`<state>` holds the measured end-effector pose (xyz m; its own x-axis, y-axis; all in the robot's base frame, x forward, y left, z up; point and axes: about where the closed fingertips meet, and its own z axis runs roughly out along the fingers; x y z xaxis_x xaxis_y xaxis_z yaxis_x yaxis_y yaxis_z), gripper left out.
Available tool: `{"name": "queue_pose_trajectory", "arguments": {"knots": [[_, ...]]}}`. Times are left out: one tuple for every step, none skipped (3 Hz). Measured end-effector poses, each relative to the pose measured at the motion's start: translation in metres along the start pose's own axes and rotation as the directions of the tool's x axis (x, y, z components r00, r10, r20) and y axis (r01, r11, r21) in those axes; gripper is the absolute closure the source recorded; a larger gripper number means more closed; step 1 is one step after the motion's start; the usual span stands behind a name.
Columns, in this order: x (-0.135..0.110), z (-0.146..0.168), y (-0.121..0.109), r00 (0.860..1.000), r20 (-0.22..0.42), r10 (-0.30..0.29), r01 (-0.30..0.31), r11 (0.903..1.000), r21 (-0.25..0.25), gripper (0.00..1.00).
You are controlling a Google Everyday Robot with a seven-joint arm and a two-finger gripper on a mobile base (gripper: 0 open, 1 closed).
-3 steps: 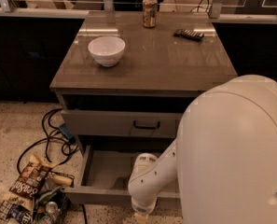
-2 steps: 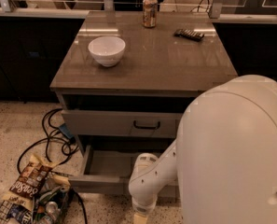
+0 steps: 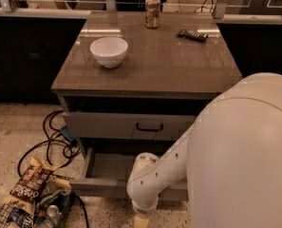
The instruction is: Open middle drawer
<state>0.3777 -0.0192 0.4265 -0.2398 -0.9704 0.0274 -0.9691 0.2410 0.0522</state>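
The middle drawer (image 3: 98, 186) stands pulled out below the uppermost drawer front (image 3: 107, 125), which has a black bar handle (image 3: 149, 127). The middle drawer's plain grey tray (image 3: 108, 166) shows inside. Its own handle is hidden behind my white arm (image 3: 144, 188), which reaches down in front of the drawer's front. My gripper is in view, near the bottom edge of the camera view at the arm's end (image 3: 140, 221). The lowest drawer is hidden.
On the cabinet top (image 3: 178, 65) stand a white bowl (image 3: 108, 51), a drinks can (image 3: 152, 11) and a black remote (image 3: 192, 34). Black cables (image 3: 52, 141) and a wire basket with snack bags (image 3: 27, 194) lie on the floor at the left. My white body (image 3: 245, 156) fills the right.
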Motion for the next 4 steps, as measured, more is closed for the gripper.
{"name": "queue_pose_trajectory", "arguments": {"knots": [[0.001, -0.041, 0.013, 1.000, -0.028, -0.011, 0.012, 0.9989, 0.045, 0.00], [0.011, -0.098, 0.003, 1.000, 0.000, 0.001, -0.001, 0.9905, 0.138, 0.00], [0.035, -0.150, -0.029, 0.993, 0.106, 0.060, -0.081, 0.9736, 0.213, 0.00], [0.089, -0.183, -0.092, 0.910, 0.339, 0.239, -0.323, 0.9205, 0.220, 0.00]]}}
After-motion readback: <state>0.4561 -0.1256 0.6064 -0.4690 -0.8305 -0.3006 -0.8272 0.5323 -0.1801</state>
